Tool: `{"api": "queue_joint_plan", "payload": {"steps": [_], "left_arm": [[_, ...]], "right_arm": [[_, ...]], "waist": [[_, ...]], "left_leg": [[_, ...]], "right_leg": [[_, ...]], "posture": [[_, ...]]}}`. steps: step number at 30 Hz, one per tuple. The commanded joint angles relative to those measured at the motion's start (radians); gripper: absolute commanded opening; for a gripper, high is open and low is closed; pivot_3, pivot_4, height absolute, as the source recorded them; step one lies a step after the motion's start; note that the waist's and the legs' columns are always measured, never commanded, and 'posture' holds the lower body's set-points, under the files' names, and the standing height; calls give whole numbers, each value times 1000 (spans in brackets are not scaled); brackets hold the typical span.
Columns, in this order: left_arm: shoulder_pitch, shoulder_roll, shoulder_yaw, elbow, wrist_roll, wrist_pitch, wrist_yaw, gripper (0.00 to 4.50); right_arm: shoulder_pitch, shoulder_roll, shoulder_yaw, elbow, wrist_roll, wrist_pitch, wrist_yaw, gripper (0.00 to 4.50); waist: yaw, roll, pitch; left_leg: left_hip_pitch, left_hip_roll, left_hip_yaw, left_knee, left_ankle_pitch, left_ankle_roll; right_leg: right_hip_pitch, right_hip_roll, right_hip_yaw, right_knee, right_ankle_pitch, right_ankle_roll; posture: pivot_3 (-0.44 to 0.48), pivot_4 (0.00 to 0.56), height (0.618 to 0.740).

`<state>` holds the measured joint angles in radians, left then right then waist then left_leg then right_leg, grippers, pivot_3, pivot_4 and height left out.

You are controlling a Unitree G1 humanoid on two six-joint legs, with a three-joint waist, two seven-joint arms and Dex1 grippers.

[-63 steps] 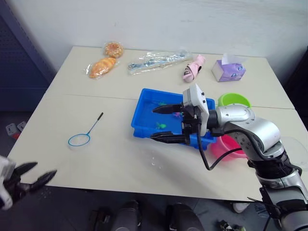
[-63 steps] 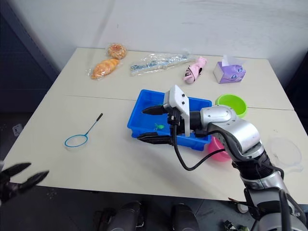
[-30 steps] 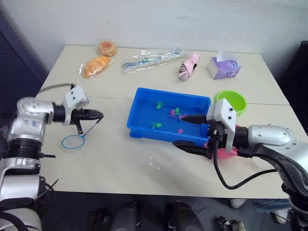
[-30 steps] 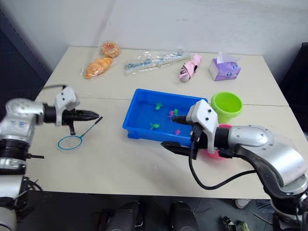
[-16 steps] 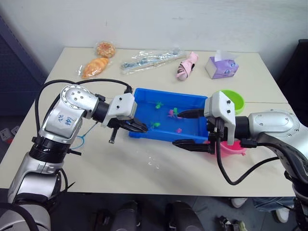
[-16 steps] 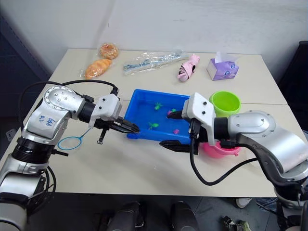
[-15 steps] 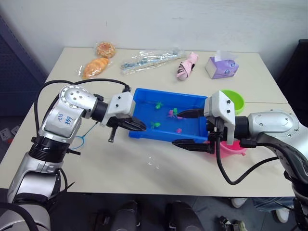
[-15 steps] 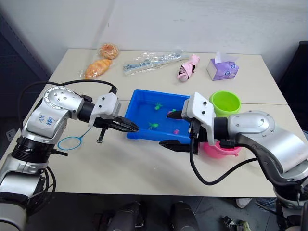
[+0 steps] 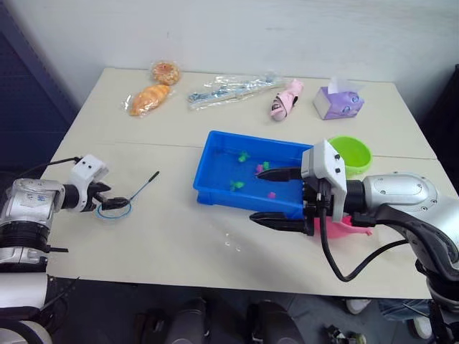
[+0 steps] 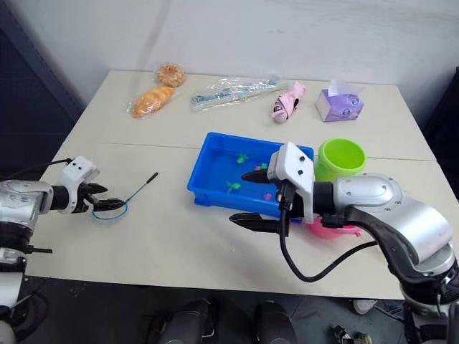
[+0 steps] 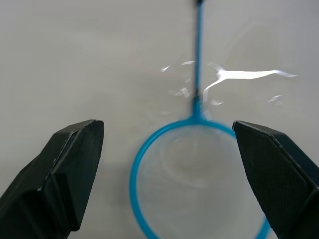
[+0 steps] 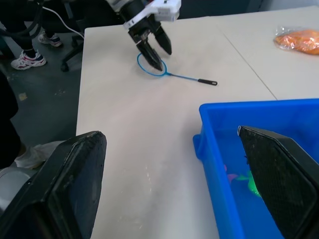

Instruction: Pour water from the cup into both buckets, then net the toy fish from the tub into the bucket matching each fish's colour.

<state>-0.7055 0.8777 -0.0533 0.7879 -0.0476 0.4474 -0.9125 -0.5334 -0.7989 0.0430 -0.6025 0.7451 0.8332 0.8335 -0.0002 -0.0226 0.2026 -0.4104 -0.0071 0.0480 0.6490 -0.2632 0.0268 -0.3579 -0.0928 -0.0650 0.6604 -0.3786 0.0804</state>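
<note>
The net lies flat on the table left of the tub, its dark handle pointing toward the tub. My left gripper is open, low over the light blue hoop, with one finger on each side. The blue tub holds water and several tiny green and pink toy fish. My right gripper hangs open over the tub's near right corner, holding nothing. The green bucket stands right of the tub. The pink bucket is partly hidden behind my right arm. The cup is out of view.
Along the table's far edge lie two bagged pastries, a long clear bag, a pink plush toy and a purple tissue box. Water drops glisten in front of the tub.
My left arm has pulled back from the tub's left side to the net's hoop on the left. The right gripper has stayed open at the tub's near right corner.
</note>
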Motion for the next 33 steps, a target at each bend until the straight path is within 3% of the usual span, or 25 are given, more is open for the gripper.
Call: {"api": "queue_joint_plan", "payload": {"steps": [1,5,15,18,21,22,27,31,33], "left_arm": [[-76,-64,-2,110,34,-69,62,4475],[-164,-128,6,244,63,-154,146,4475],[-243,-171,-32,341,129,-236,102,4475],[-245,-184,-51,358,154,-256,96,3757],[-255,-187,-45,370,151,-248,68,2345],[-257,-183,-49,372,156,-247,62,2186],[-271,-163,2,382,110,-223,12,86],[-312,-104,32,265,63,-222,-156,27],[-290,-60,-13,113,76,-313,-278,27]], "right_arm": [[-14,21,13,-11,-28,-29,-15,4500],[14,40,3,-30,-24,-16,-50,4500],[76,25,-4,-68,-31,-27,-63,4500],[82,23,-4,-71,-35,-33,-65,4500],[85,18,-11,-72,-34,-32,-66,4500],[85,14,-16,-69,-32,-30,-63,4500],[75,7,-38,-50,-21,-24,-55,4500],[67,-3,-61,-46,-9,-15,-46,4500],[68,-11,-68,-42,-11,-19,-39,4500]], "waist": [[9,-1,0],[17,-2,-1],[-1,-2,-1],[-2,-2,-1],[-1,-2,-1],[-1,-2,-1],[-2,-2,-1],[-3,-5,0],[-3,-5,1]], "left_leg": [[-1,0,0,0,0,0],[-2,-1,0,1,0,0],[-3,-1,0,1,0,-1],[-3,-1,0,1,0,-1],[-2,-1,0,1,0,-1],[-2,-1,0,1,0,-1],[-2,-1,0,2,1,-1],[-3,0,0,2,1,-1],[-4,0,0,2,1,-1]], "right_leg": [[0,0,0,0,0,0],[-1,0,-1,0,0,1],[-1,0,-3,2,1,1],[-2,0,-3,2,1,1],[-1,0,-3,2,1,1],[-1,0,-3,2,1,1],[-1,0,-3,2,1,1],[-2,0,-3,2,1,1],[-3,0,-3,2,1,1]], "posture": [[0,150,739],[0,150,739],[0,150,739],[0,150,739],[0,150,739],[0,150,739],[0,150,739],[0,150,739],[0,150,739]]}}
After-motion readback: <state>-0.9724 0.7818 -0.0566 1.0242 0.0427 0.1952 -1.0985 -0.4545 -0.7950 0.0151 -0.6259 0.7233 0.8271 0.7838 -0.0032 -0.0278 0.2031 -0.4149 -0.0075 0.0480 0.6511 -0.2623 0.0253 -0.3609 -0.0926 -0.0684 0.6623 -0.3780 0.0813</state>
